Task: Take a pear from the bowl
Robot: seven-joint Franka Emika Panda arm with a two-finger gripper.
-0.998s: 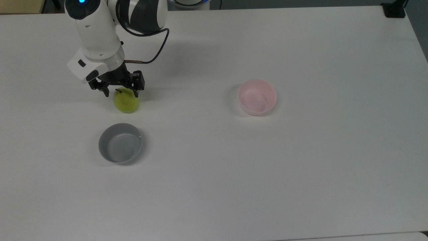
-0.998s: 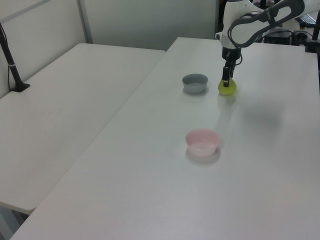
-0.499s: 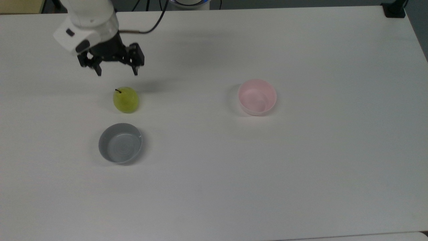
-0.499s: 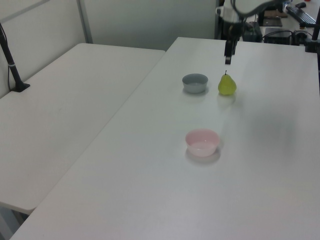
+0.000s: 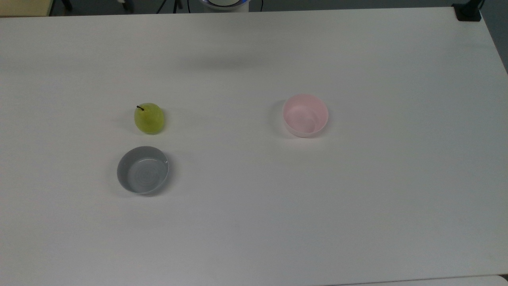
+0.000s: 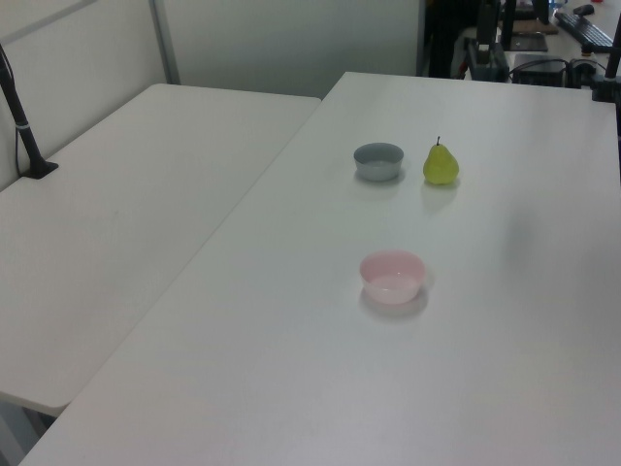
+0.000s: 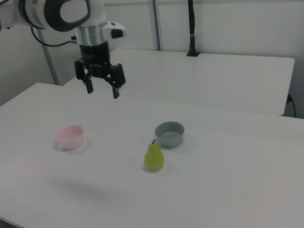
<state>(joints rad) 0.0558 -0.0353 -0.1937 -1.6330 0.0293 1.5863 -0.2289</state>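
Fingers (image 7: pixel 101 90) spread, empty, high above upright pear (image 7: pixel 154 157).

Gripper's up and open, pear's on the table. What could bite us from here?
1. The yellow-green pear stands upright on the white table, outside both bowls; a nudge may topple it.
2. The grey bowl sits close beside it, so the open gripper could clip its rim when descending.

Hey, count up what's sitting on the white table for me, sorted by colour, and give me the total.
Pink: 1, the bowl
Grey: 1, the grey bowl
Yellow-green: 1, the pear, standing on the table beside the grey bowl, not in either bowl
Total: 3
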